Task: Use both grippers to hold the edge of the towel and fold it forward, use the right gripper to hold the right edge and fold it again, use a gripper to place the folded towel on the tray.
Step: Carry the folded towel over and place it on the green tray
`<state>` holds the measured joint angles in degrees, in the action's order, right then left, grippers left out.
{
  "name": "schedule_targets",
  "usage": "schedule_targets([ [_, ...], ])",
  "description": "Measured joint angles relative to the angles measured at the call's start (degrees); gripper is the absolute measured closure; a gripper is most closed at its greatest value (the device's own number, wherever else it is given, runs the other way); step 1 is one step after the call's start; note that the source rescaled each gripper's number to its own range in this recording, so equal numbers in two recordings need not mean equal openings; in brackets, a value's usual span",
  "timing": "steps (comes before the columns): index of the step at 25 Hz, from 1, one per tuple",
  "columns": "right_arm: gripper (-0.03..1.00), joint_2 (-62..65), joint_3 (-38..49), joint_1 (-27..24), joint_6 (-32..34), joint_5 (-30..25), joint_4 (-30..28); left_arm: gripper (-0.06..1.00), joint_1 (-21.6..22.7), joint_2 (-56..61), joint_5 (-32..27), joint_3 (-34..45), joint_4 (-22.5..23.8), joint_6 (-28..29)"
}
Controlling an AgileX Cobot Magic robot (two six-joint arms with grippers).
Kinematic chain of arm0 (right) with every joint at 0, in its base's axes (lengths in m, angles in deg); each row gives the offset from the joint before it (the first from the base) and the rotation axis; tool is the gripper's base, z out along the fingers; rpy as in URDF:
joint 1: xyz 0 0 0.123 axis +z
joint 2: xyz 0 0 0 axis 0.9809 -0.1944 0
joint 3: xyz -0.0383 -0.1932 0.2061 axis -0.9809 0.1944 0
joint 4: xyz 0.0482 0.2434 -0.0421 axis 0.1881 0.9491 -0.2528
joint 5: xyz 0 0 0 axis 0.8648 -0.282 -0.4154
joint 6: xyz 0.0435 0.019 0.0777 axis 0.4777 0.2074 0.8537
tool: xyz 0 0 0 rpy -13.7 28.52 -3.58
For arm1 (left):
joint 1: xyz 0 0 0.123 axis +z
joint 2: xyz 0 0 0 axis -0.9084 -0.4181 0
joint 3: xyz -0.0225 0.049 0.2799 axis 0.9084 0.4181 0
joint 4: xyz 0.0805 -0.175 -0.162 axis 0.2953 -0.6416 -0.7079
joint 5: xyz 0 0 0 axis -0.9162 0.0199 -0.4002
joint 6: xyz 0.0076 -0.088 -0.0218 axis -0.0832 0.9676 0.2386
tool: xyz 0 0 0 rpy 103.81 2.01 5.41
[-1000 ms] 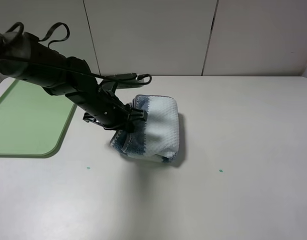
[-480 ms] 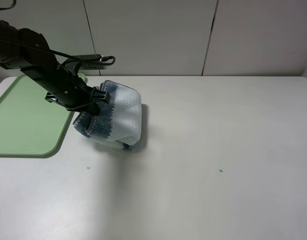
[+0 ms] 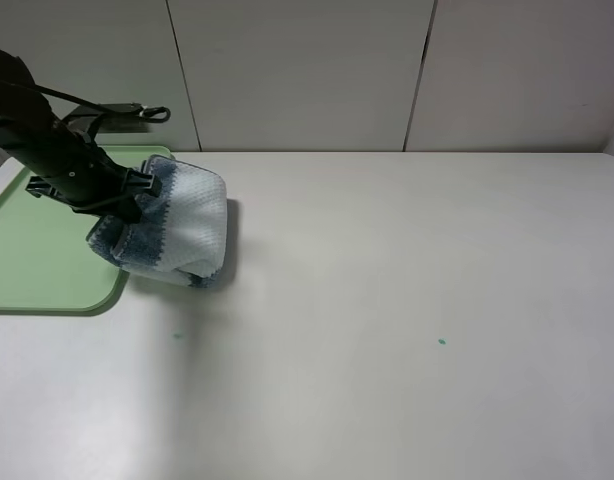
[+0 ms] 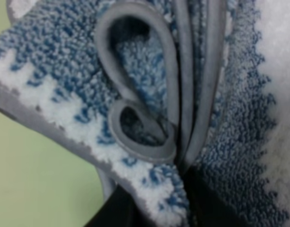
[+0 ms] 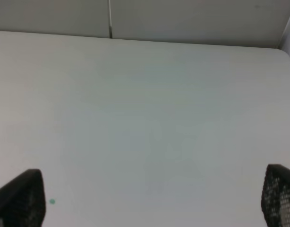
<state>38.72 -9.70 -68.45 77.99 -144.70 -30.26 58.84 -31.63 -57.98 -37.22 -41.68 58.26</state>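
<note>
The folded blue-and-white towel (image 3: 177, 225) hangs in my left gripper (image 3: 137, 200), which is shut on its edge. It sits above the table right at the right edge of the green tray (image 3: 47, 250). The left wrist view is filled by the towel's bunched folds (image 4: 149, 94) with green tray beneath. My right gripper (image 5: 149, 208) is open over bare table; only its two fingertips (image 5: 20, 198) show, and it is out of the high view.
The white table (image 3: 407, 300) stretches to the right, with small green dots (image 3: 442, 341) on it. A panelled wall stands behind the table's far edge.
My left gripper has carried the towel leftward from the table's middle to the tray's right edge. The right gripper is not seen in earlier frames.
</note>
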Motion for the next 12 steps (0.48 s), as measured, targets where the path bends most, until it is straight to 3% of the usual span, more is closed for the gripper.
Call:
schedule_targets([
  [12,-0.03,0.00,0.00,0.00,0.00,0.00,0.00,0.80,9.42,0.00,0.27,0.00,8.23,0.00],
])
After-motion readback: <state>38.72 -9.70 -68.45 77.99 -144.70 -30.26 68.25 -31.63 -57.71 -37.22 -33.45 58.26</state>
